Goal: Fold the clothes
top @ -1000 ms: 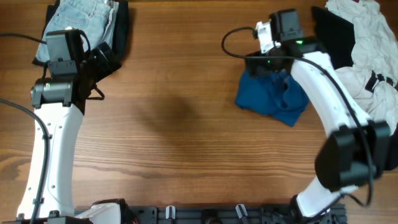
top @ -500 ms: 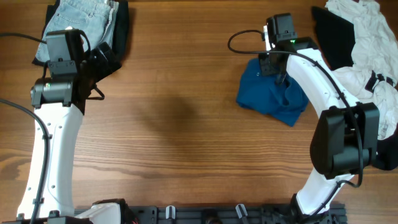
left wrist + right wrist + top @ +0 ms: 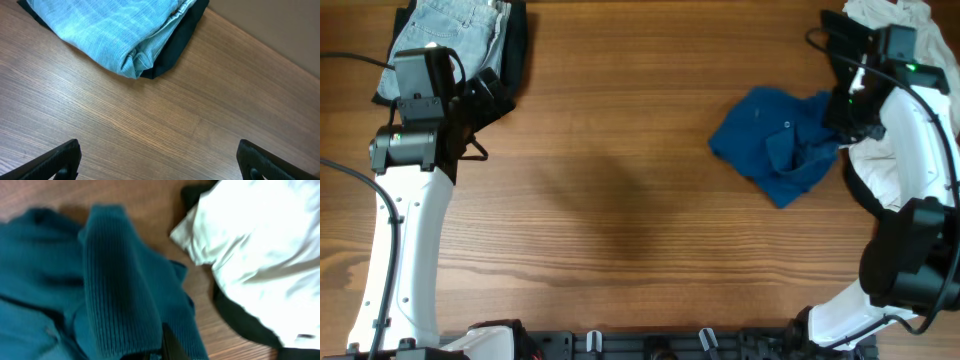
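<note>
One blue shirt [image 3: 772, 135], crumpled, right end effector [image 3: 842, 118] gripping its edge

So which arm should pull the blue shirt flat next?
Right. The right gripper is shut on the blue shirt; the left gripper hangs open far off, beside the jeans.

Open table [image 3: 620, 200] stretches between the jeans [image 3: 455, 25] and the shirt [image 3: 770, 140]; white garments [image 3: 250, 245] crowd the right edge.
</note>
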Controlling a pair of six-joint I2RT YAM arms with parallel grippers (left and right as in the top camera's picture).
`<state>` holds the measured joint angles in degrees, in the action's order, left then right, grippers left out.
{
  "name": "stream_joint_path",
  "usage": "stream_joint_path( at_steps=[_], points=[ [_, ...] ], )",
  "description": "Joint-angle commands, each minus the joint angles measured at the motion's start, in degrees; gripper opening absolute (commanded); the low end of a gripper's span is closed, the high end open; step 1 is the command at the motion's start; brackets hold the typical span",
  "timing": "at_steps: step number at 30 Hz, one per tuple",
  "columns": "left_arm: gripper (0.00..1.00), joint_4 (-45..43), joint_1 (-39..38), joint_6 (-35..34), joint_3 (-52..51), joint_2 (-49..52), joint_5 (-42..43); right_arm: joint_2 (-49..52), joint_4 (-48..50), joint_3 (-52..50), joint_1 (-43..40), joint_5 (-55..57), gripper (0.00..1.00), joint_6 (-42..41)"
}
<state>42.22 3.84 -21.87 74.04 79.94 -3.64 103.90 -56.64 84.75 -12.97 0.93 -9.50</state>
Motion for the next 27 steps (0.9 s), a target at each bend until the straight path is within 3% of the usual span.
stream_joint_path(
  at_steps=[1,2,3,6,13,19,24,27],
  points=[
    [1.0,0.1,0.2,0.9,-0.1,0.4,-1.0,0.2,0.5,-5.6,-0.1,-6.1,0.37,0.2],
    [1.0,0.2,0.2,0.9,-0.1,0.4,-1.0,0.2,0.9,-7.2,-0.1,-6.1,0.57,-0.6],
    [1.0,0.3,0.2,0.9,-0.1,0.4,-1.0,0.2,1.0,-7.6,-0.2,-6.1,0.67,-1.1],
    [1.0,0.5,0.2,0.9,-0.1,0.4,-1.0,-1.2,0.2,-4.4,-0.2,-10.1,0.81,-1.1],
    [1.0,0.5,0.2,0.9,-0.1,0.5,-1.0,-7.8,-4.6,1.8,0.2,-11.8,0.77,-2.8],
    [1.0,0.5,0.2,0.9,-0.1,0.5,-1.0,-7.7,2.3,-11.4,1.2,-13.0,0.66,-5.9],
    [1.0,0.6,0.2,0.9,-0.1,0.5,-1.0,-7.7,14.5,-25.1,1.9,-13.1,0.54,-8.7],
    [1.0,0.9,0.2,0.9,-0.1,0.5,-1.0,-7.6,24.2,-31.7,4.2,-19.9,0.46,-8.8]
  ],
)
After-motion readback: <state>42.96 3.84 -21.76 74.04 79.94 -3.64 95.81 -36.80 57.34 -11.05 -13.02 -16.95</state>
